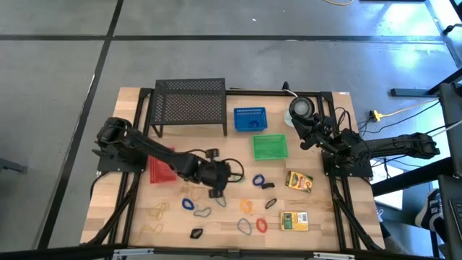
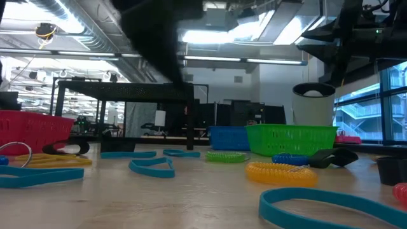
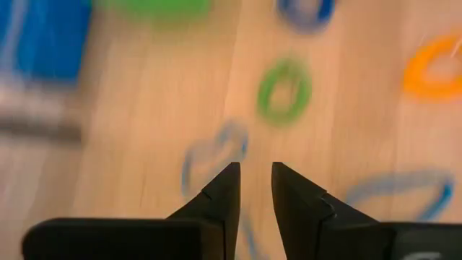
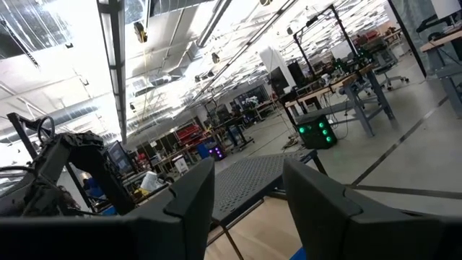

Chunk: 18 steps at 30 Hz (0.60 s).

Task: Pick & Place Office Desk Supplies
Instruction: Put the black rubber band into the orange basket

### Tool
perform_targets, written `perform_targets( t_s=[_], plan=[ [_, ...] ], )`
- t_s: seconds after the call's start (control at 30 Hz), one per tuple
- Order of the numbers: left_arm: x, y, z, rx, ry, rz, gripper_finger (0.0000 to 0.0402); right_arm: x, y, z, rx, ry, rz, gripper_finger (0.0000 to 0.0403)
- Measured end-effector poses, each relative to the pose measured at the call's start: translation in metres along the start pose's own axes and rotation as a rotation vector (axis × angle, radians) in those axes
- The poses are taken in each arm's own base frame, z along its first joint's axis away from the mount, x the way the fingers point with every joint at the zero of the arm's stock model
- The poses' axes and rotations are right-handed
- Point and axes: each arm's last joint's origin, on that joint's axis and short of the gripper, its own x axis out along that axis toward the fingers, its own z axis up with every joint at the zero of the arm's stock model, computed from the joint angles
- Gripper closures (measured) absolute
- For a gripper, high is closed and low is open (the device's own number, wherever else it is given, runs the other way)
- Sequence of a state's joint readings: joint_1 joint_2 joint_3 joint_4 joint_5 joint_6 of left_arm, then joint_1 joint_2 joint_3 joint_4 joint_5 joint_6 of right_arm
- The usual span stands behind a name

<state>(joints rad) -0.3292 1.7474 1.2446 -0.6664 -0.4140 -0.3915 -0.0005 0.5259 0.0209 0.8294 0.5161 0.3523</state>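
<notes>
While coloured loops (image 1: 254,180) scatter across my wooden table (image 1: 130,224), my left gripper (image 3: 254,189) hovers mid-table, fingers slightly parted, empty; right gripper (image 4: 245,191) parted by the far edge.

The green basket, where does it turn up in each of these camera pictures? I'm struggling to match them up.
High view: the green basket sits right of centre, just below the blue basket.
Low view: the green basket stands right of centre, the blue basket directly to its left.
Left wrist view: only a green blur at one edge, too smeared to tell.
Right wrist view: not in it.
Shared landmark: the blue basket beside it.
</notes>
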Motion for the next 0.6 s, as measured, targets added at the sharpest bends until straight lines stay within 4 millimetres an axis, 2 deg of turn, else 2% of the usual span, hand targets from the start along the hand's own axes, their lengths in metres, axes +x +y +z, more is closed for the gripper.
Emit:
perform_targets(
  t_s=[0.17,0.4,0.6],
  plan=[
    [0.0,0.006,-0.021,-0.103,0.187,0.069,0.0322,0.0,0.0,0.0,0.0,0.0,0.0,0.0236],
    [0.019,0.015,-0.039,-0.179,0.263,0.076,0.0295,0.0,0.0,0.0,0.0,0.0,0.0,0.0236],
    [0.031,0.03,-0.046,-0.286,0.302,0.114,0.0295,0.0,0.0,0.0,0.0,0.0,0.0,0.0236]
  ],
)
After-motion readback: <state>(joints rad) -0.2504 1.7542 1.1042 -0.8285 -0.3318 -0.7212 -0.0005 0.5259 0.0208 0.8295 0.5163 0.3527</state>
